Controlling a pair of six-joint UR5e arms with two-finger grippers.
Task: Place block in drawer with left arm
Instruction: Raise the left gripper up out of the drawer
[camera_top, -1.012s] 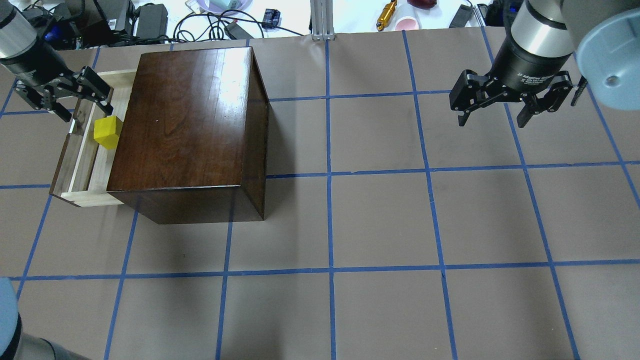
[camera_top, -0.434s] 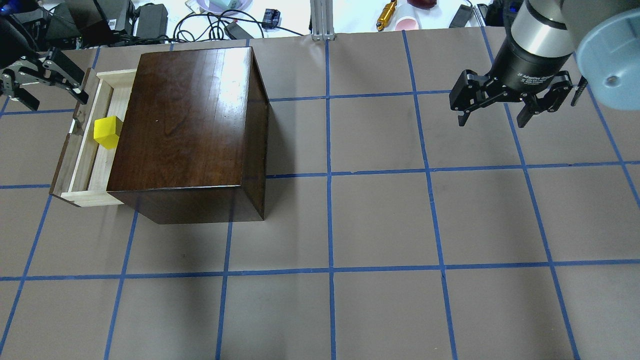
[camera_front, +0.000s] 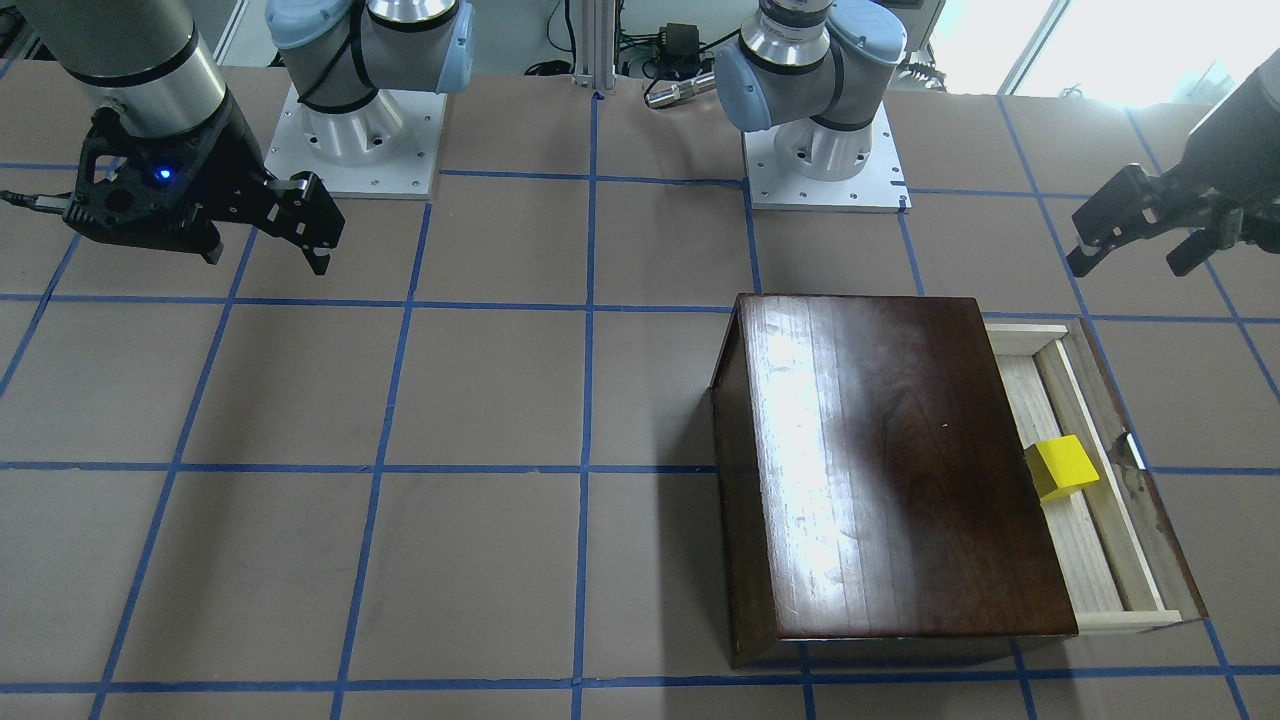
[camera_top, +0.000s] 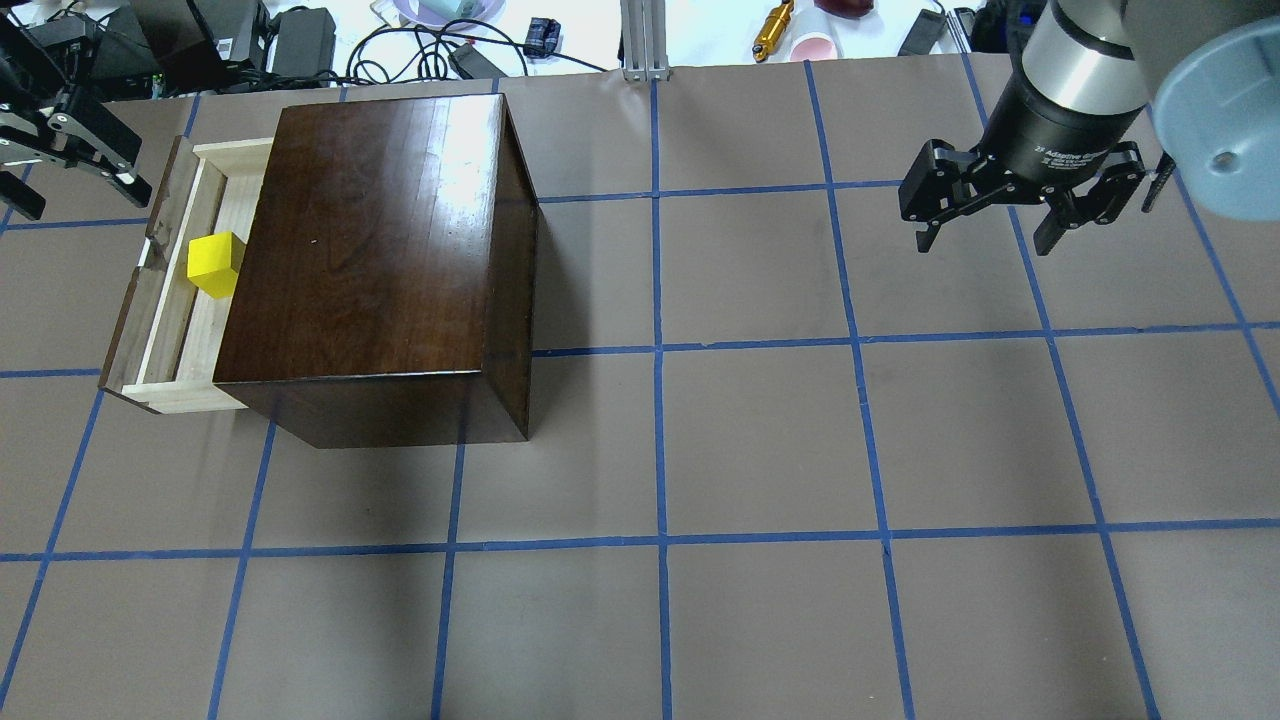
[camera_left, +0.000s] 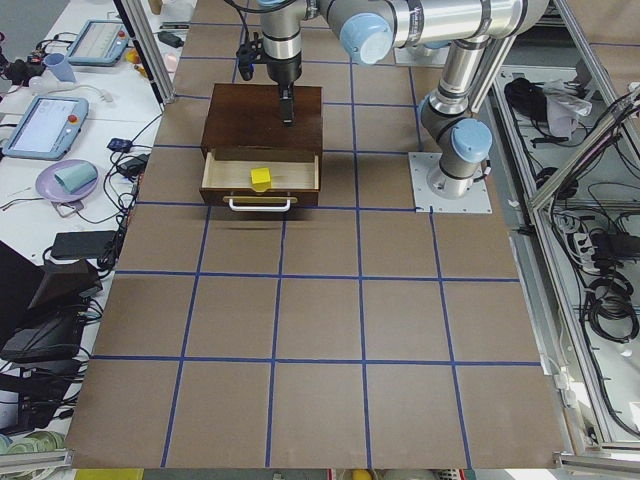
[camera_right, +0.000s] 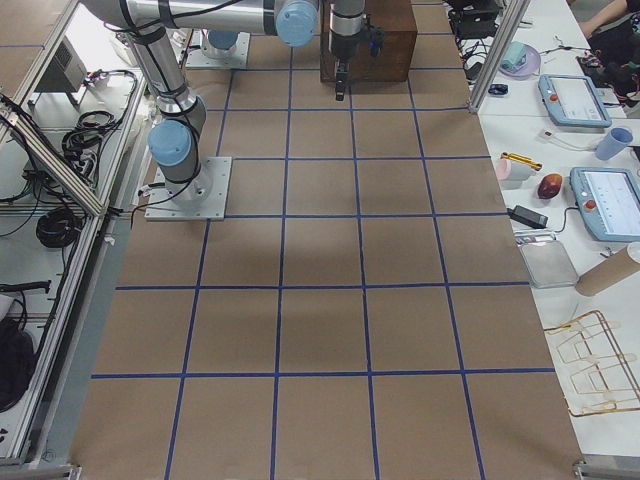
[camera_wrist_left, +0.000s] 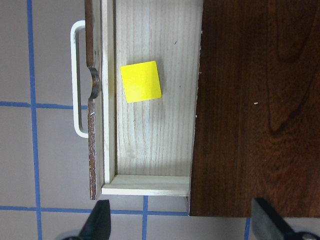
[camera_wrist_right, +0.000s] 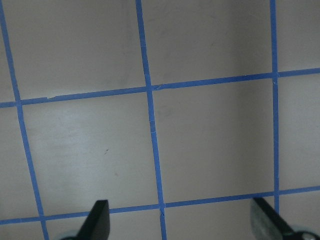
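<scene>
Block (camera_top: 215, 265), bright yellow, lies on the bare floor of the pulled-out drawer (camera_top: 165, 330), clear of its walls, so the placing looks done. At far left, the left pincer (camera_top: 78, 195) hangs beside the drawer's far end, fingers spread and empty. The dark wooden box (camera_top: 380, 250) stands on the desk (camera_top: 760, 440). Well to its right, the right pincer (camera_top: 985, 240) hovers, also spread. Little appears left, except perhaps shutting the drawer.

Left pincer (camera_top: 70, 190) farther off from the drawer (camera_top: 163, 325) than a second ago.
</scene>
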